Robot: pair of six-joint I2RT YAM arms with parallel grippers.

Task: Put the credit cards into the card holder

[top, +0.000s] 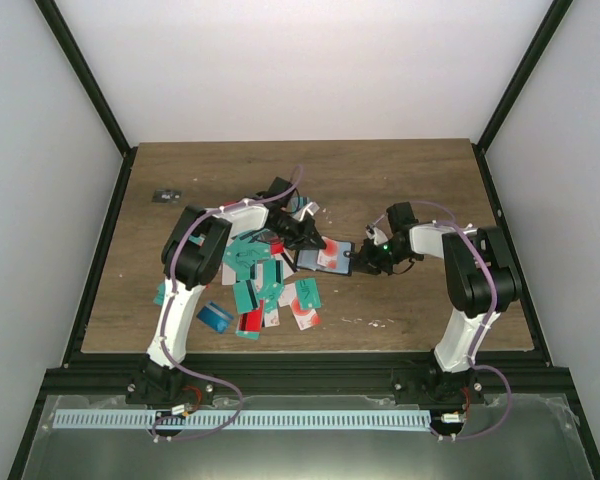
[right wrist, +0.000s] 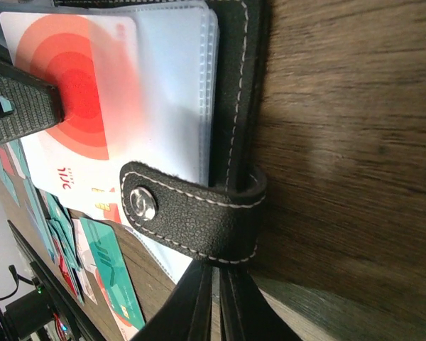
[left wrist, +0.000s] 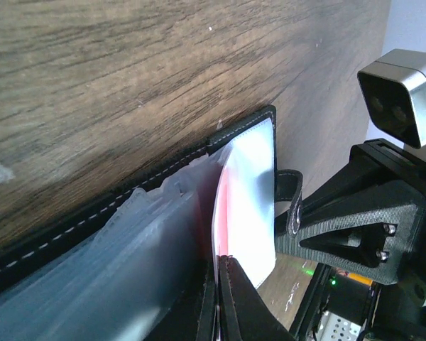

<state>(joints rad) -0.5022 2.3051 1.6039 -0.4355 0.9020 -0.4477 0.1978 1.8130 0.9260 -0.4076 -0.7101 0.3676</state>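
The black card holder (top: 327,257) lies open at mid table, its clear sleeves up. My left gripper (top: 306,240) is shut on a white card with a red circle (left wrist: 250,199), held edge-on and partly inside the holder's sleeves (left wrist: 138,249). In the right wrist view this card (right wrist: 71,99) lies in the holder with a left finger (right wrist: 14,99) on it. My right gripper (right wrist: 216,273) is shut on the holder's edge at the snap tab (right wrist: 192,209), at the holder's right side (top: 366,262). Several teal, red and white credit cards (top: 263,285) lie loose to the left.
A tiny dark grey object (top: 166,195) lies at the far left of the table. A blue card (top: 215,317) lies near the left arm's base. Teal cards (right wrist: 110,273) lie to the left of the holder. The right arm's camera (left wrist: 401,96) is close to my left gripper.
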